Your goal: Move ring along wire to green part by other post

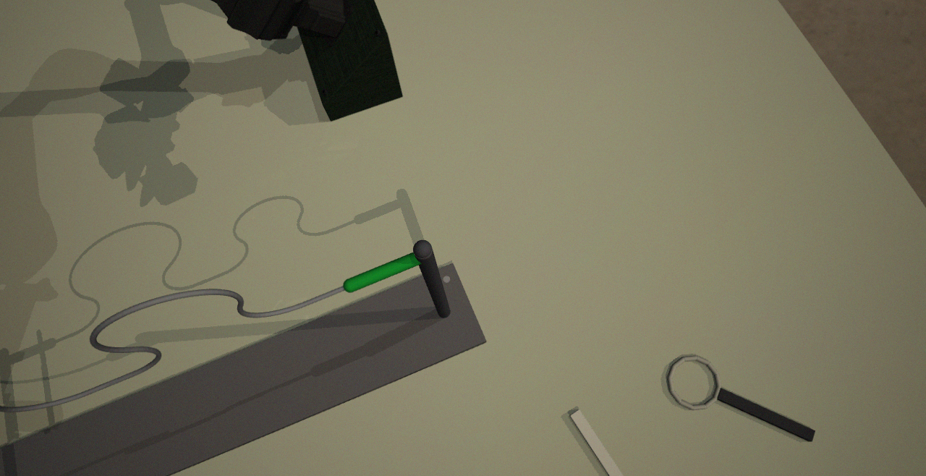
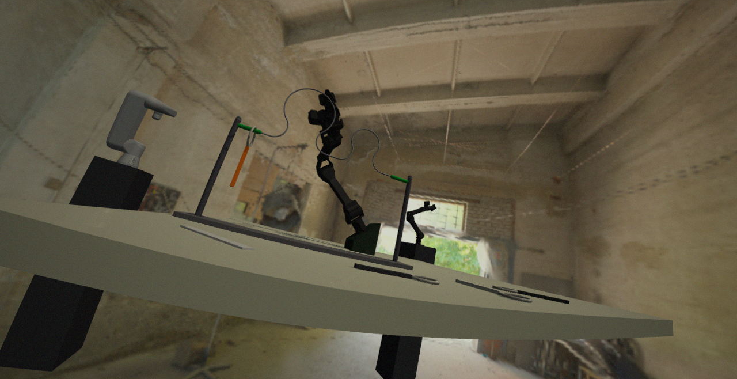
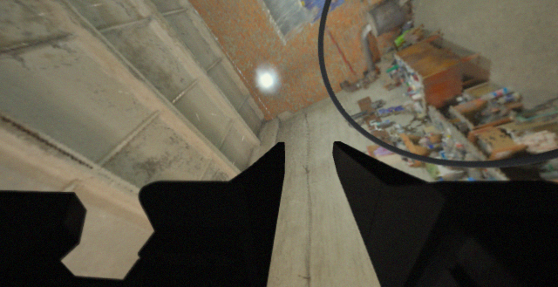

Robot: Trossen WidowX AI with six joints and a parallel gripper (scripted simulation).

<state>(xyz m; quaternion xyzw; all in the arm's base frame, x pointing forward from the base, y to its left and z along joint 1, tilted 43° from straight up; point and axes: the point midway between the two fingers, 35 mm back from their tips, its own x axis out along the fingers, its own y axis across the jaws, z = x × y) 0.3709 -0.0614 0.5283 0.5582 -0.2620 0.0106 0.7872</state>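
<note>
The ring [image 2: 249,139] with its orange handle [image 2: 239,166] hangs on the green part [image 2: 243,127] by the left post [image 2: 219,165] in the exterior view. The other green part [image 2: 399,178] [image 1: 382,273] by the right post [image 2: 402,222] [image 1: 433,285] bears nothing. The thin grey wire [image 2: 306,88] [image 1: 207,291] [image 3: 321,51] winds between them; in the wrist view it curves beyond and right of the fingertips. My gripper [image 3: 308,147] is partly open with nothing between its fingers. It is raised high and away from the handle; its distance to the wire cannot be told.
A dark base plate [image 1: 291,357] carries the posts. A pale bar [image 2: 216,237] and several loop-ended tools, such as a black-handled one [image 2: 381,271] and a grey-handled one [image 2: 476,286], lie on the table. A grey arm [image 2: 121,118] and a small black arm [image 2: 420,224] stand beyond.
</note>
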